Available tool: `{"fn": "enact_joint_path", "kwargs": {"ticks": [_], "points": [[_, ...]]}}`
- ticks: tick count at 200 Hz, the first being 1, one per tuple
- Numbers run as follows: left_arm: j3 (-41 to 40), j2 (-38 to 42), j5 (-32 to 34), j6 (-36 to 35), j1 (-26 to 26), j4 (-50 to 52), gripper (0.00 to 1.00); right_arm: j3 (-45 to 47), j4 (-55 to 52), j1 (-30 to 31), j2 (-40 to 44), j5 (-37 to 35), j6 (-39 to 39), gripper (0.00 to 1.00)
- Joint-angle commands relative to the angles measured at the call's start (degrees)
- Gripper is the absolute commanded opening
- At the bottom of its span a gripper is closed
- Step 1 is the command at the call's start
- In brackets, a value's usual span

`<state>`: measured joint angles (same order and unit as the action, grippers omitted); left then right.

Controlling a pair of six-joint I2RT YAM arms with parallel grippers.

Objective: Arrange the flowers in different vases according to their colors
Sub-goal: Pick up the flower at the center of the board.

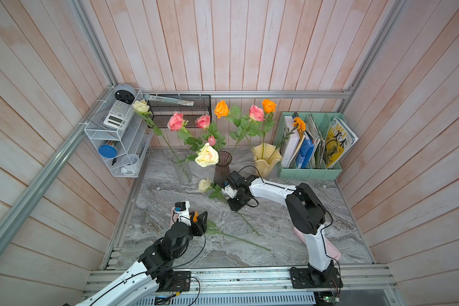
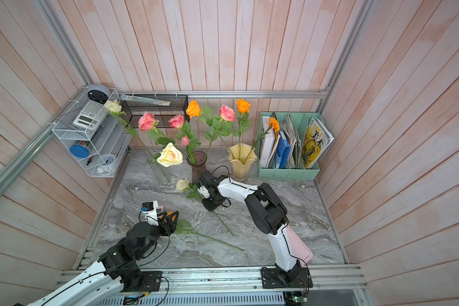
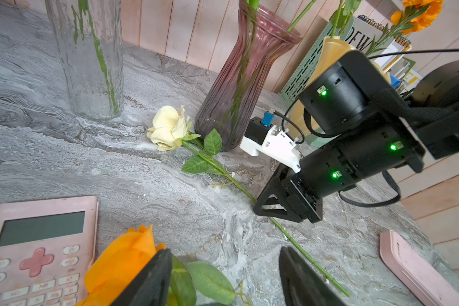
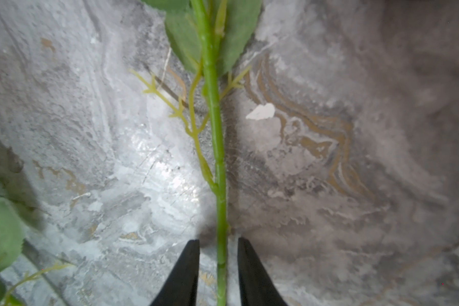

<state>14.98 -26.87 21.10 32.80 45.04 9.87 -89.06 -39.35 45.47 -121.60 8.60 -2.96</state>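
A cream rose (image 1: 204,184) lies on the marble table, its head beside the purple vase (image 1: 222,167). My right gripper (image 4: 218,240) is down over its green stem (image 4: 215,148), open, one finger on each side with a small gap. My left gripper (image 3: 223,253) hangs open over the leaves of an orange rose (image 3: 122,262) lying at front left. The clear glass vase (image 1: 182,169) holds cream roses (image 1: 206,155). Pink roses (image 1: 176,121) rise from the purple vase. The yellow vase (image 1: 266,159) holds orange flowers (image 1: 269,105).
A pink calculator (image 3: 37,243) lies beside the orange rose. A flat pink case (image 1: 331,251) sits under the right arm. The mint file holder (image 1: 310,169) stands at back right, a white wire shelf (image 1: 112,135) and a black mesh basket (image 1: 180,108) at back left.
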Motion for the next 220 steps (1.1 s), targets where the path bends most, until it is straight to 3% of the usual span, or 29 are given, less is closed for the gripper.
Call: {"fn": "enact_joint_path", "kwargs": {"ticks": [1,62,165,220], "points": [[-1.04,0.44,0.6,0.3,0.14,0.24,0.69,-0.83,-4.08,0.12,-2.98,-1.68,1.28,0.23],[-1.27,0.68,0.65,0.25,0.11,0.2,0.69,0.37,-5.08,1.52,-2.9,-5.19,1.64,0.0],[-1.12,0.95,-0.77,0.5,0.14,0.2,0.69,7.38,-0.84,5.23,10.72,-11.11,4.26,0.0],[-1.28,0.79,-6.72,7.62,0.13,-3.81,0.72,10.75,2.31,6.15,18.32,-10.61,3.0,0.0]]}}
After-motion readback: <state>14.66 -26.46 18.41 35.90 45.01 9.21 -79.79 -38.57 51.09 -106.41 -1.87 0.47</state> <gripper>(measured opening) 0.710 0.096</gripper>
